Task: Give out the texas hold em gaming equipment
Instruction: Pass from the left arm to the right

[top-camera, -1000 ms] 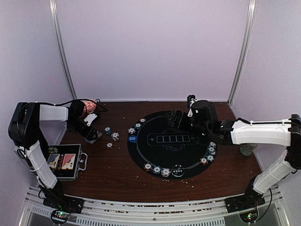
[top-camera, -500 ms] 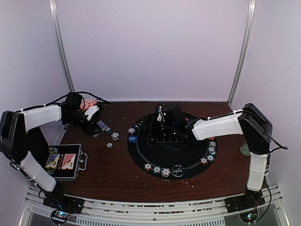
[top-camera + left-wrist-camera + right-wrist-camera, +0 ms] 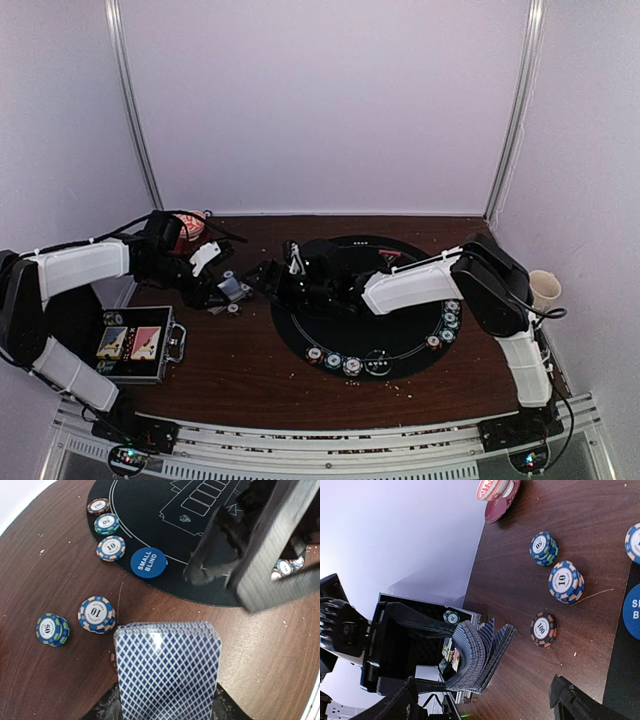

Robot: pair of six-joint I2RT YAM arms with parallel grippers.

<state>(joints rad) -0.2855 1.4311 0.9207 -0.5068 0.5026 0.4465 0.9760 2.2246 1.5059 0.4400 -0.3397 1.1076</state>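
Card hand-off under way, by my reading: left gripper pinches the deck of cards by its near end, low over the wood just left of the black mat. Right gripper hangs close in front, fingers spread wide, nothing between them. Next move likely calls for the right jaws to close on the top card's free edge alone, not the whole bowed stack. Tight underneath, with loose chips and the Small Blind button just beside; the mat's middle offers room.
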